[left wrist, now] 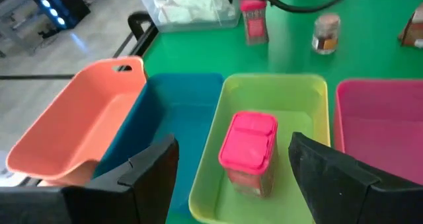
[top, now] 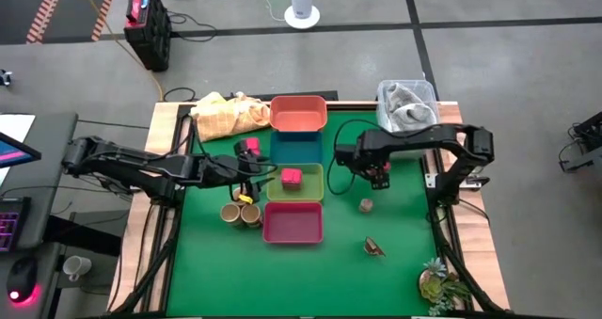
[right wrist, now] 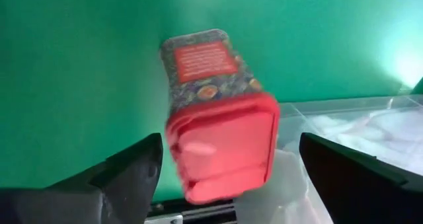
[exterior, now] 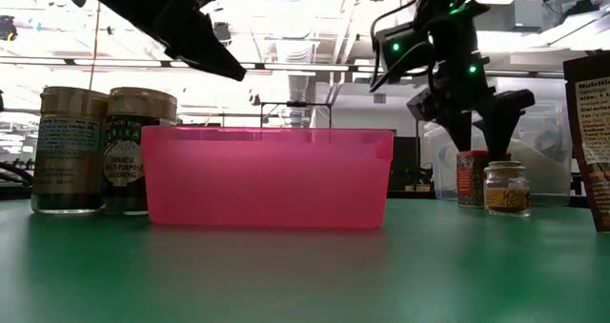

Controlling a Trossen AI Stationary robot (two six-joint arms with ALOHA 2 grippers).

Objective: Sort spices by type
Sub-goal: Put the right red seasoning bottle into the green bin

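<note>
Right hand [right wrist: 225, 164] stands wide open, holding nothing, straight above a red-capped spice jar [right wrist: 215, 112] standing upright on my bench toward the far right corner. Left hand [left wrist: 231, 171], half open and empty, hovers over the lime tray [left wrist: 317, 95] holding one pink-lidded jar [left wrist: 248, 148].

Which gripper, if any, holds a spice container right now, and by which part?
Neither. The right gripper is open above a red-lidded spice container, fingers clear of it. The left gripper is open above the pink-lidded container standing in the yellow-green tray.

Pink-capped spice tin [right wrist: 218, 118] — blurred, label unreadable, partly hiding the clear bin [right wrist: 357, 128].
</note>
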